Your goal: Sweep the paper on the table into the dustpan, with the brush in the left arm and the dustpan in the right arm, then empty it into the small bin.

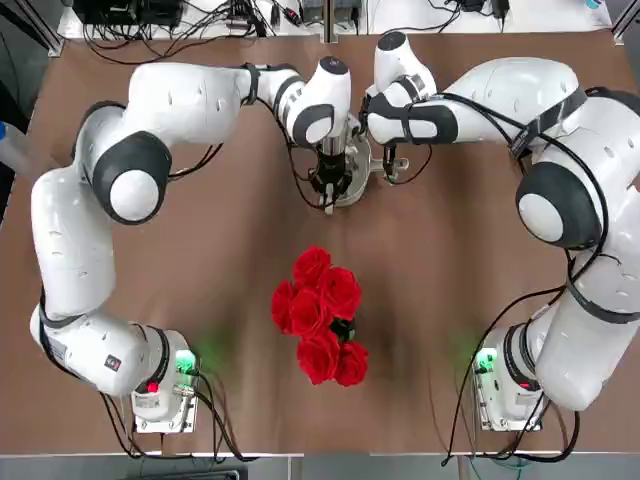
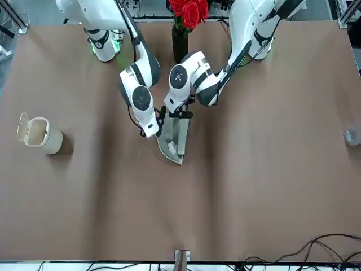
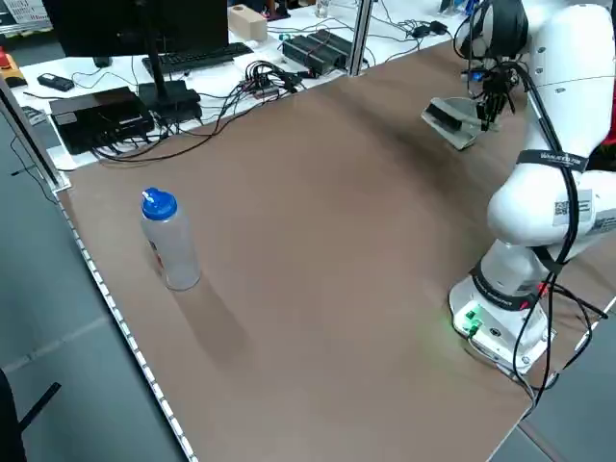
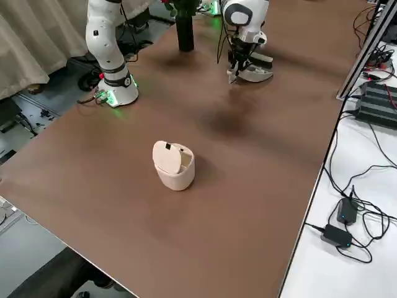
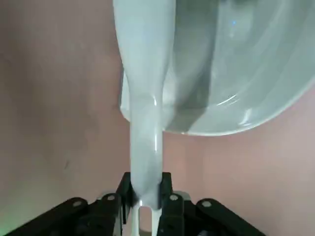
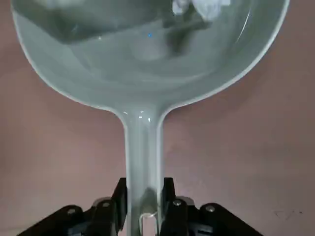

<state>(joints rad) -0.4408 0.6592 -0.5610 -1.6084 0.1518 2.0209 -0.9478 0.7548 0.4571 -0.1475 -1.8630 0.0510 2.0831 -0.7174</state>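
The dustpan [image 6: 147, 64] is held up off the table [image 2: 254, 186] at mid-table, and my right gripper [image 6: 142, 194] is shut on its stubby handle. The small crumpled white paper [image 6: 206, 7] sits inside the pan, near its mouth [image 2: 179, 148]. My left gripper [image 5: 143, 189] is shut on the white handle of the brush [image 5: 145, 98], which reaches over the dustpan's rim [image 5: 246, 88]. In the top view the left gripper [image 1: 329, 192] and right gripper [image 1: 388, 170] hang close together over the pan [image 1: 352, 188]. The small bin [image 2: 42, 134] stands far off toward my right side, its flap lid tipped open [image 4: 173, 164].
A bunch of red roses [image 1: 320, 315] in a dark vase [image 2: 179, 39] stands between the arm bases, near the grippers. A clear bottle with a blue cap [image 3: 168, 241] stands near the table's left edge. Cables and electronics [image 3: 144, 106] lie beyond the far edge.
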